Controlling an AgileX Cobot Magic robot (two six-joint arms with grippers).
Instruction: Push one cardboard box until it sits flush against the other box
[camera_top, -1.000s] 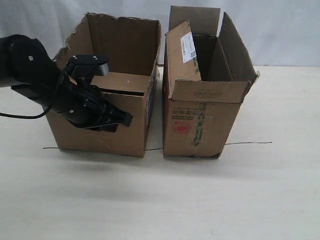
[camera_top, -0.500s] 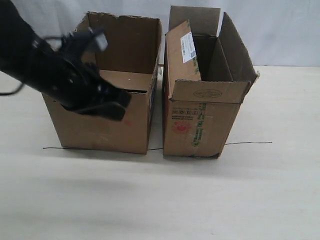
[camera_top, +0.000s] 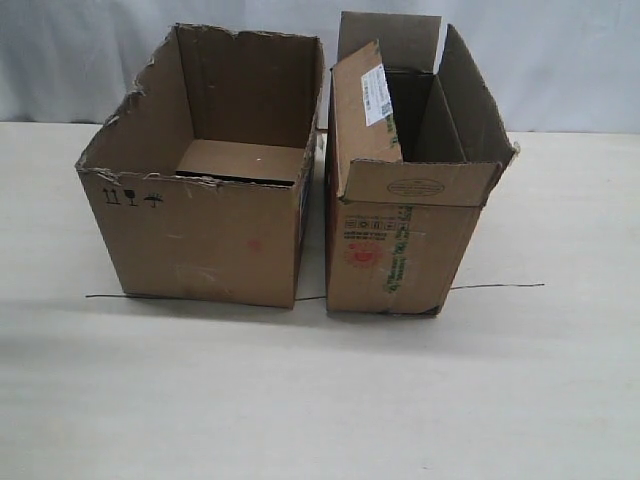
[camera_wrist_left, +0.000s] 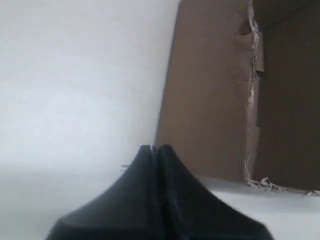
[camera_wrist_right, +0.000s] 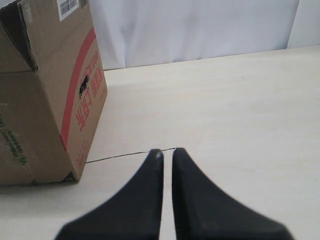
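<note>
A narrow gap separates the cardboard box (camera_top: 200, 240) from the other box (camera_top: 400, 250); both end effectors (camera_wrist_left: 156, 148) (camera_wrist_right: 166, 152) closed, empty.

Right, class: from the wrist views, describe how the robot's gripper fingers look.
The left gripper and the right gripper each show two plain black fingers, broad at the base and curving to narrow rounded tips. No markings or cables show; the arms themselves are out of view.
</note>
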